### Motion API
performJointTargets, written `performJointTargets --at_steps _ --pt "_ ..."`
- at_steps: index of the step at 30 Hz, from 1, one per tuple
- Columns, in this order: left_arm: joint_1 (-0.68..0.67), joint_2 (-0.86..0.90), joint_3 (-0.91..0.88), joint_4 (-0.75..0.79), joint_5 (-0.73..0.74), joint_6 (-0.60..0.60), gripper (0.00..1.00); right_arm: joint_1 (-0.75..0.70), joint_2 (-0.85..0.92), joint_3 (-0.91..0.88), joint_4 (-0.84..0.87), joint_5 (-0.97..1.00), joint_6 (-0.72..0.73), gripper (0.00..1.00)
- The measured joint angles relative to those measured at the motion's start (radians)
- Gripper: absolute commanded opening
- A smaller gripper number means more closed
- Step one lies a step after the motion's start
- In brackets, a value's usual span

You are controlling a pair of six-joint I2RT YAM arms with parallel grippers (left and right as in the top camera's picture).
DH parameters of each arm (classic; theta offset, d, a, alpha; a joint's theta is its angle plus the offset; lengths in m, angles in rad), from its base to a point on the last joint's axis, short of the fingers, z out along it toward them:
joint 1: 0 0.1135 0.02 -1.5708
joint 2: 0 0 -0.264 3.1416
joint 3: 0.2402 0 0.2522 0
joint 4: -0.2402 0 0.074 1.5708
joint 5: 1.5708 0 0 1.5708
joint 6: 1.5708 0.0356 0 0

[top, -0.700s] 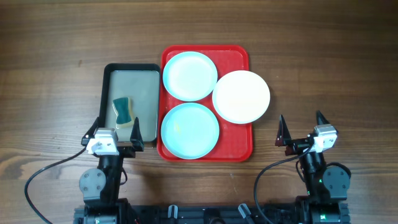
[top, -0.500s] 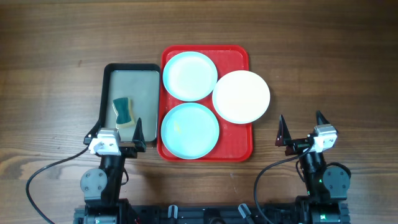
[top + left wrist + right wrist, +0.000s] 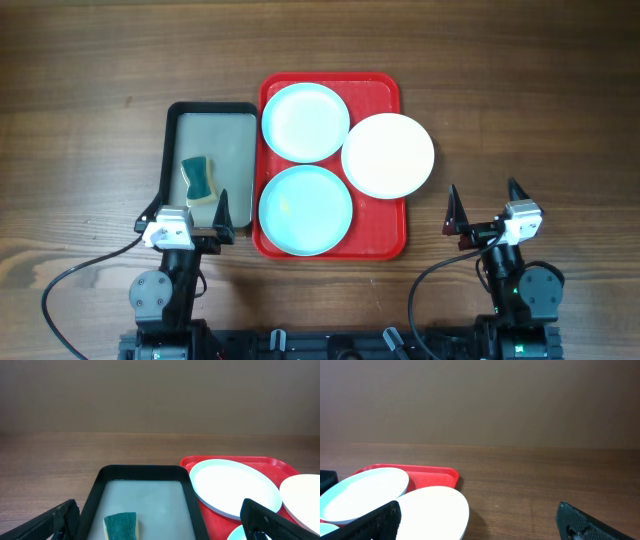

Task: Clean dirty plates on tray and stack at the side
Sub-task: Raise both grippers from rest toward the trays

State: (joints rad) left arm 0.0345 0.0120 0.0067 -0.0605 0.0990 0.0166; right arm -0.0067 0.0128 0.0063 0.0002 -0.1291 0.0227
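The red tray (image 3: pixel 380 235) lies mid-table. A pale blue-green plate (image 3: pixel 305 121) sits at its back, a second pale blue-green plate (image 3: pixel 305 209) with a small yellowish smear at its front. The white plate (image 3: pixel 388 155) overhangs the tray's right rim. My left gripper (image 3: pixel 190 213) is open and empty at the near end of the black basin. My right gripper (image 3: pixel 487 207) is open and empty, right of the tray. The left wrist view shows the back plate (image 3: pixel 232 485) and tray (image 3: pixel 280 463); the right wrist view shows the white plate (image 3: pixel 432 510).
A black-rimmed basin (image 3: pixel 235 110) stands left of the tray and holds a green and yellow sponge (image 3: pixel 198 179), also seen in the left wrist view (image 3: pixel 121 526). Bare wooden table (image 3: pixel 520 110) extends right of the white plate.
The left gripper shifted slightly to the right over the first interval. Nothing else has moved.
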Motion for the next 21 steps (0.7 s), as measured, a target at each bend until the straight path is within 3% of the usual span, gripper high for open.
performJointTargets --at_steps 21 --pt "0.0 0.0 0.0 0.0 0.0 0.0 1.0 0.032 0.0 0.0 0.007 0.001 0.0 1.0"
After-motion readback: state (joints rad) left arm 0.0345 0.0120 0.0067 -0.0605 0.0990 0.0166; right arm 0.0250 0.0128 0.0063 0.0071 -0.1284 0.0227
